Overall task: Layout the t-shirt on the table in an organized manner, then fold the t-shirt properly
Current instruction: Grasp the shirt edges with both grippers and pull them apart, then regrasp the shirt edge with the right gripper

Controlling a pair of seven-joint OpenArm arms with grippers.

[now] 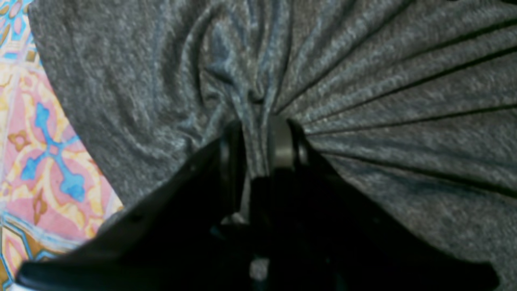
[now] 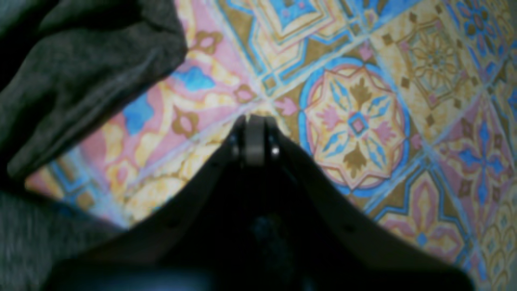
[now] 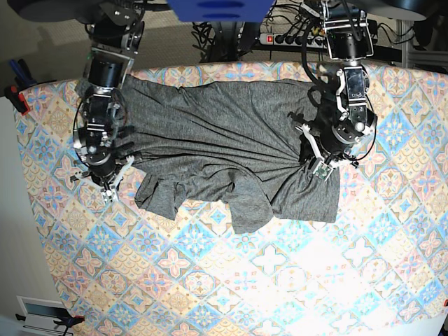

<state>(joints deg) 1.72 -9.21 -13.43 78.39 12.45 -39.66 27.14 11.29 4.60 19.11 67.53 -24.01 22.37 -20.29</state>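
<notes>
The t-shirt (image 3: 224, 157) lies spread but rumpled across the far half of the table (image 3: 266, 280), its far edge near the table's back edge; the near hem is uneven, with a folded flap (image 3: 250, 206) hanging lowest near the middle. The left gripper (image 1: 258, 141) is clenched on a bunch of the grey fabric, with pleats fanning outward from the pinch; in the base view it sits near the shirt's right edge (image 3: 329, 150). The right gripper (image 2: 254, 139) is pressed closed on nothing, over bare patterned cloth just beside the shirt's edge (image 2: 80, 81); in the base view it is at the shirt's left side (image 3: 105, 175). The whole near half of the table lies open; bare strips run along both side edges.
</notes>
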